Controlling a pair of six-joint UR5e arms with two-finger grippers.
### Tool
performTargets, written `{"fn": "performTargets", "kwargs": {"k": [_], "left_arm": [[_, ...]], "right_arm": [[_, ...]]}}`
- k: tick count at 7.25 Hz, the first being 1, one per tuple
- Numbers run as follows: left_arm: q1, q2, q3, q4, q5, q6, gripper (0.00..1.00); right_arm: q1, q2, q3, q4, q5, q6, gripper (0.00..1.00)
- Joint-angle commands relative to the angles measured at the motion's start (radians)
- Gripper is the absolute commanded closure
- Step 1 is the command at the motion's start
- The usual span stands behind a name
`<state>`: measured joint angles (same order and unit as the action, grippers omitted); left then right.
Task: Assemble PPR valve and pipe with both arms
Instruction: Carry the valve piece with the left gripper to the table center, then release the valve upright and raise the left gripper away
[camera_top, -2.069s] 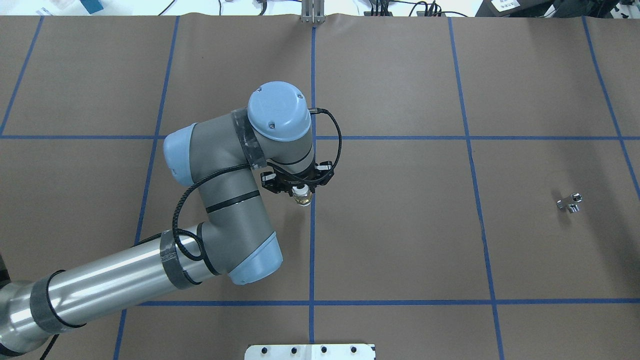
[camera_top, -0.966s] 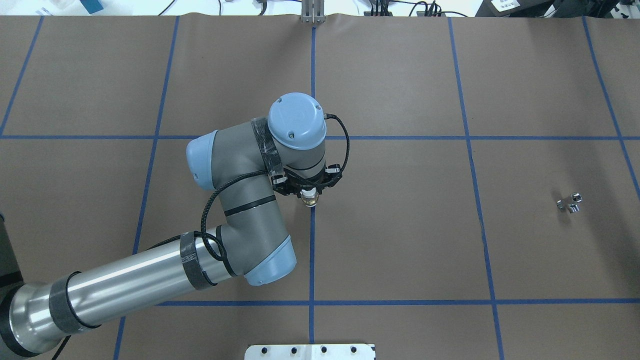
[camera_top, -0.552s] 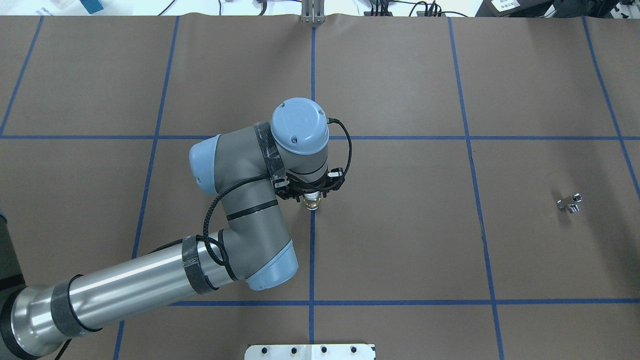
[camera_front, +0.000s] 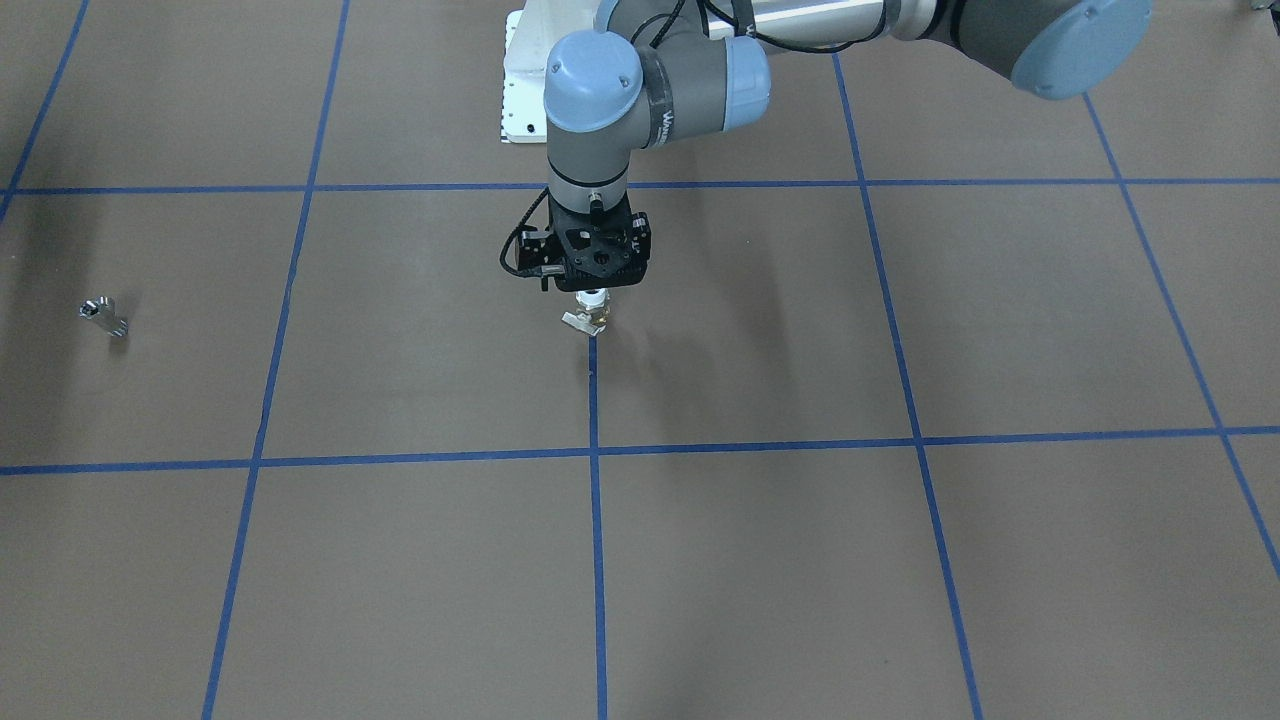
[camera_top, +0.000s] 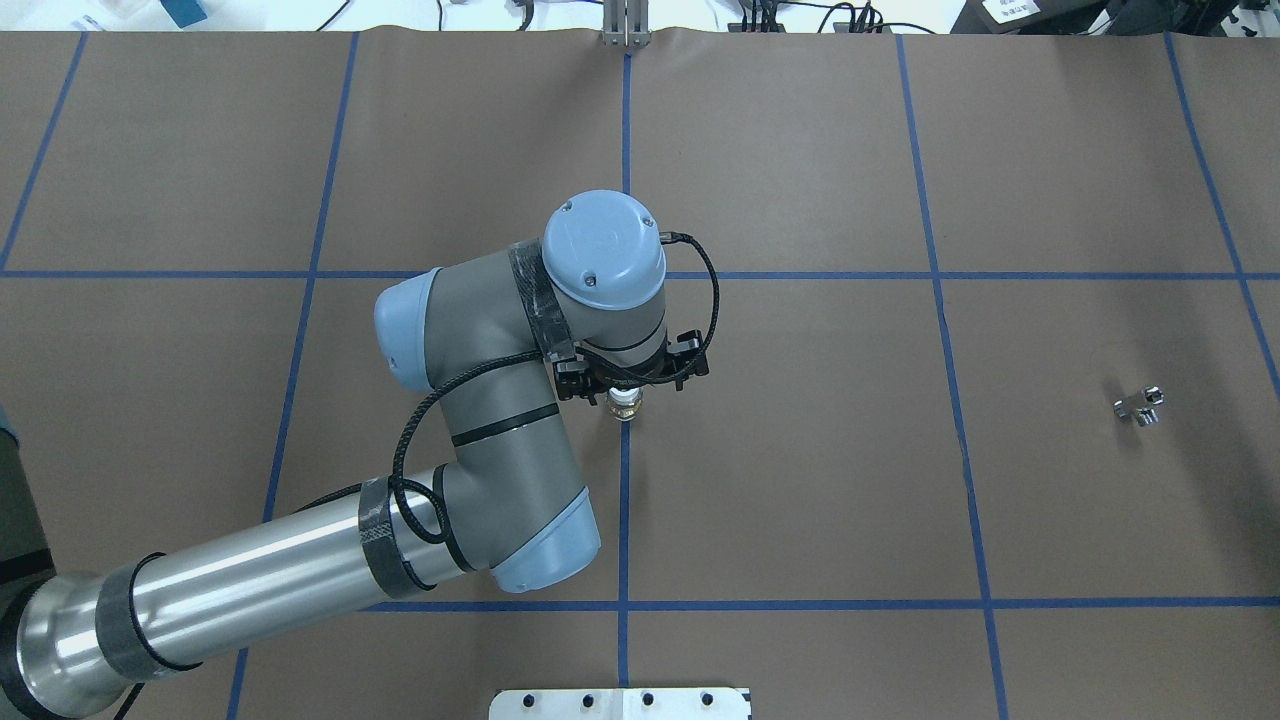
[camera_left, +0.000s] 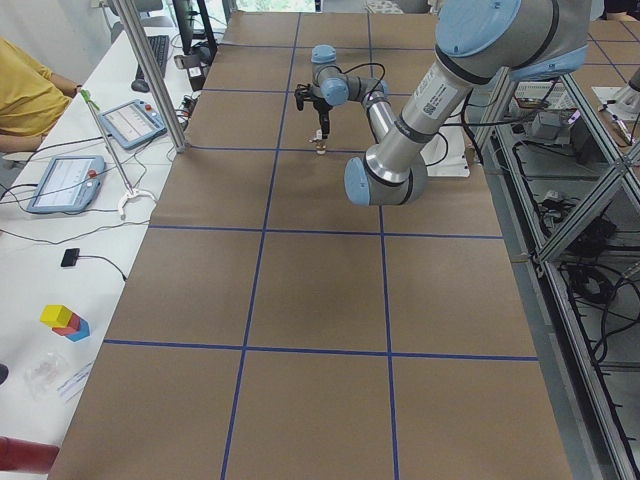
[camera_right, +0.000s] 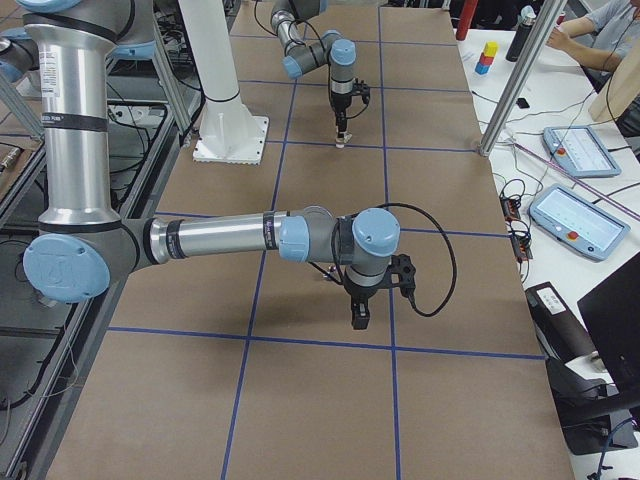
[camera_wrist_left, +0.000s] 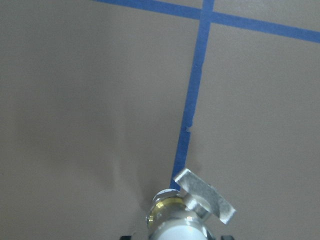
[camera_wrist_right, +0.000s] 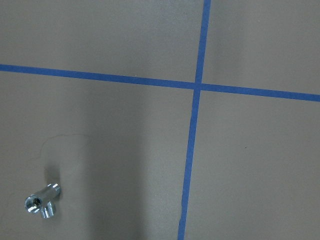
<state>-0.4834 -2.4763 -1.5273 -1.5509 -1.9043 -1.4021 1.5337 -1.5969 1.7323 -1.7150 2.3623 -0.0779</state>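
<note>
My left gripper (camera_front: 592, 292) is opening around the white socket end of the PPR valve (camera_front: 590, 319), leaving it upright with the brass end down over the table's middle blue line. The valve also shows in the overhead view (camera_top: 624, 404) and the left wrist view (camera_wrist_left: 185, 215), its flat handle sticking out sideways. The pipe (camera_top: 1140, 405) lies alone on the table far to my right; it also shows in the front view (camera_front: 103, 315) and the right wrist view (camera_wrist_right: 41, 202). My right gripper (camera_right: 358, 315) shows only in the right side view, so I cannot tell its state.
Brown paper with a blue tape grid (camera_top: 624, 520) covers the table. A white base plate (camera_top: 620, 703) sits at the near edge. A metal post (camera_top: 625, 25) stands at the far edge. Tablets (camera_left: 65, 180) and cables lie on the side bench.
My left arm has moved a little to the right with the valve, and its wrist has turned. The pipe has not moved.
</note>
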Motion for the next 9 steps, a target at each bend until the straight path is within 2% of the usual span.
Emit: {"fn": "performTargets", "kwargs": {"k": [1, 2, 3, 5, 6, 7, 8, 9], "left_arm": [[-0.035, 0.035, -0.19, 0.14, -0.007, 0.023, 0.01], [-0.043, 0.137, -0.399, 0.29, -0.007, 0.146, 0.01], [-0.069, 0.242, -0.572, 0.386, -0.007, 0.258, 0.01], [-0.142, 0.446, -0.761, 0.405, -0.009, 0.523, 0.01], [-0.196, 0.526, -0.783, 0.404, -0.03, 0.67, 0.01], [-0.28, 0.583, -0.781, 0.403, -0.101, 0.809, 0.01], [-0.353, 0.661, -0.781, 0.396, -0.157, 0.956, 0.01], [-0.389, 0.675, -0.778, 0.396, -0.2, 1.0, 0.01]], "right_arm": [[-0.02, 0.008, 0.009, 0.001, 0.0, 0.048, 0.0], [-0.056, 0.009, 0.033, 0.002, 0.0, 0.111, 0.0], [-0.082, 0.009, 0.064, 0.002, 0.0, 0.168, 0.0], [-0.145, 0.002, 0.142, 0.002, 0.0, 0.306, 0.0], [-0.186, 0.002, 0.165, 0.003, -0.002, 0.355, 0.0], [-0.216, -0.005, 0.176, 0.049, -0.002, 0.403, 0.0], [-0.269, -0.052, 0.173, 0.186, -0.006, 0.519, 0.0], [-0.338, -0.104, 0.159, 0.388, -0.032, 0.661, 0.0]]}}
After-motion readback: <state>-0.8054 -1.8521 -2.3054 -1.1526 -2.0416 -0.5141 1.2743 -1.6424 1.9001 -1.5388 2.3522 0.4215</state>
